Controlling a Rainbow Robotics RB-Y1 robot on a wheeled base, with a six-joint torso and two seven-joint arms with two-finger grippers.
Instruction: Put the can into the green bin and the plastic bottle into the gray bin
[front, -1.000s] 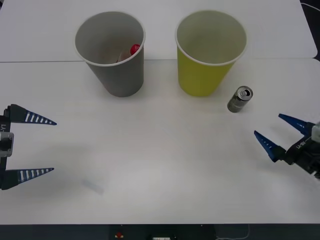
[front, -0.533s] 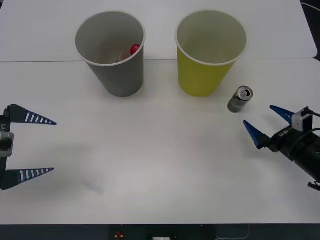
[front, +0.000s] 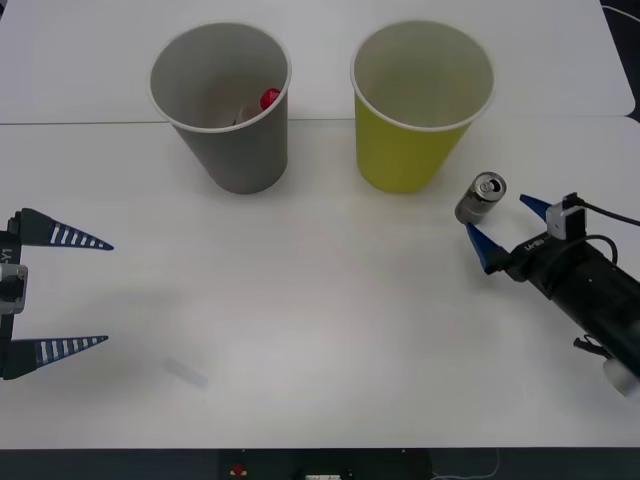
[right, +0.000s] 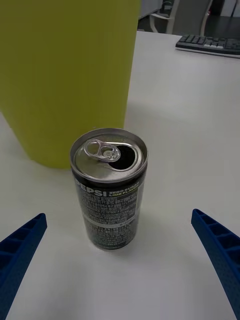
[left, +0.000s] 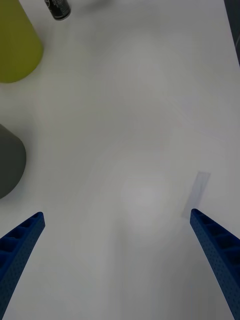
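Seen from the front: the can (front: 481, 198) upright on the white table (front: 320, 330), just beside the green bin (front: 420, 105) toward the robot's right, the gray bin (front: 224, 105) well apart to the left, both bins upright with mouths open. Inside the gray bin, the red cap of the plastic bottle (front: 268, 99) at the right side, little else of it visible. From the right wrist, closer detail: can top opened, pull-tab (right: 98, 149) lying flat, dark label with lettering, the yellow-green wall close behind, a keyboard (right: 210, 44) far back at the table's edge. From the left wrist: bare tabletop, the bases of both bins to one side, the can's bottom end just visible at the far corner, a faint strip of clear tape (left: 199, 192) on the surface. Right gripper (front: 506, 231) reaching in low from the right, arm angled toward the can, fingers spread wide with the can near their tips and not touched, nothing held. Left gripper (front: 88, 292) parked over the left edge of the table, fingers likewise spread and empty, pointing inward. Broad open table between the two grippers and in front of both bins; narrow gap between can and green bin.
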